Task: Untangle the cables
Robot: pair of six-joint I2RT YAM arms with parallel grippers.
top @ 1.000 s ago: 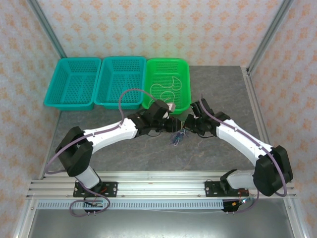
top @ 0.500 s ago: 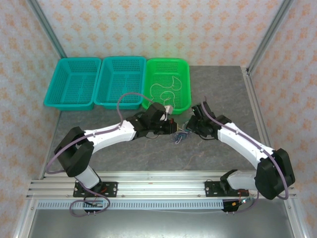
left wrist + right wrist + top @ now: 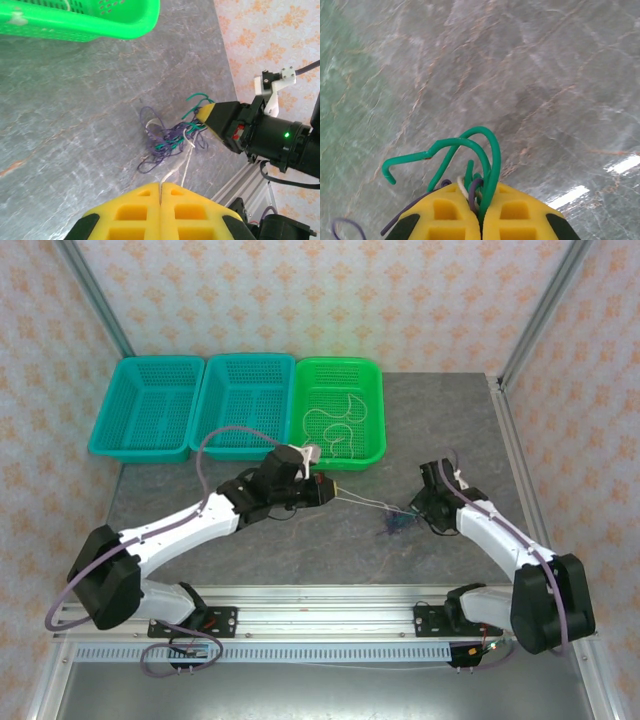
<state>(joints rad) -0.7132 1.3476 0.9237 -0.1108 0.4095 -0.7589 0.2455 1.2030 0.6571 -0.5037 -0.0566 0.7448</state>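
Top external view has the knot of thin purple, green and whitish cables low over the grey marbled desk, nearer its right edge than its left. The right gripper is clamped on the knot's green and purple loops; the left gripper, jaws together on one whitish strand, stretches it taut. Pulling apart is the step in hand, I judge; next the left gripper needs a slow leftward draw.
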